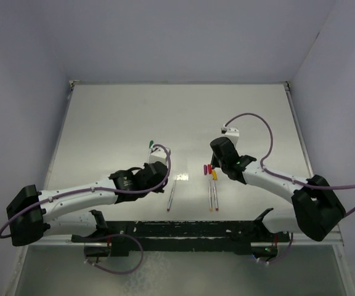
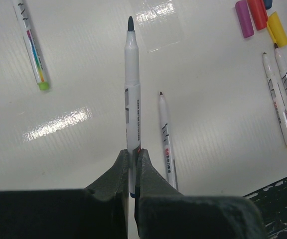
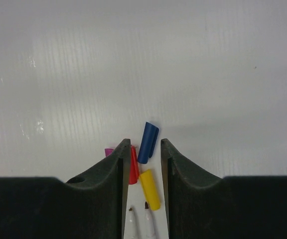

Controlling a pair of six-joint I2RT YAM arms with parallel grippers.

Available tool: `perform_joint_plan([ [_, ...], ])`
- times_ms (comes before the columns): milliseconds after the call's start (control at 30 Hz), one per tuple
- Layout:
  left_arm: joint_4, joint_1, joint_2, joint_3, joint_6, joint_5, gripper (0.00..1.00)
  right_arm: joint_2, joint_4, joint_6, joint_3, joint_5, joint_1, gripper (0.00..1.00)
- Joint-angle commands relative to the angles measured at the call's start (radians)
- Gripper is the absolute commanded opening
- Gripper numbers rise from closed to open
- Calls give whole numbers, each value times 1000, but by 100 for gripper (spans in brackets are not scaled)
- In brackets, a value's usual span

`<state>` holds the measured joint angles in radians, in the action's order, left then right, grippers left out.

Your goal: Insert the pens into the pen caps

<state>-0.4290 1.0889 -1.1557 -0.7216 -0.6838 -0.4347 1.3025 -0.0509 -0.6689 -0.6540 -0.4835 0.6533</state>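
My left gripper (image 2: 132, 152) is shut on a white pen (image 2: 132, 89) with a dark blue tip and holds it above the table; the arm hides it in the top view (image 1: 165, 177). Another pen (image 2: 166, 134) lies just right of it. Two more pens (image 2: 279, 102) lie at the right. A pen with a green cap (image 2: 32, 47) lies at the left. My right gripper (image 3: 143, 144) is open, low over the loose caps: the blue cap (image 3: 147, 142) and the yellow cap (image 3: 150, 189) show between the fingers, the red cap (image 3: 133, 167) and the magenta cap (image 3: 108, 152) by the left finger.
A clear tape patch (image 2: 158, 22) is stuck to the white table (image 1: 128, 117) ahead of the held pen. The caps (image 1: 207, 168) and two pens (image 1: 213, 194) sit between the arms. The black front rail (image 1: 183, 229) runs along the near edge. Grey walls stand on three sides.
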Motion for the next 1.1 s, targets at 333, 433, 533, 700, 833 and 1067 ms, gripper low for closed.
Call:
perform_joint_plan([
  [333, 22, 3, 19, 4, 25, -23, 0, 215, 23, -28, -148, -46, -7, 34],
  [433, 17, 3, 23, 9, 23, -24, 0, 227, 24, -42, -142, -50, -13, 34],
  [533, 18, 3, 28, 17, 20, -22, 0, 227, 26, -51, -134, -48, -22, 34],
  [700, 20, 3, 27, 17, 18, -21, 0, 241, 25, -60, -132, -32, -29, 34],
  [833, 25, 3, 23, 16, 18, -19, 0, 256, 26, -71, -127, -13, -31, 35],
  [1067, 25, 3, 17, 17, 18, -16, 0, 289, 26, -88, -122, 3, -31, 35],
])
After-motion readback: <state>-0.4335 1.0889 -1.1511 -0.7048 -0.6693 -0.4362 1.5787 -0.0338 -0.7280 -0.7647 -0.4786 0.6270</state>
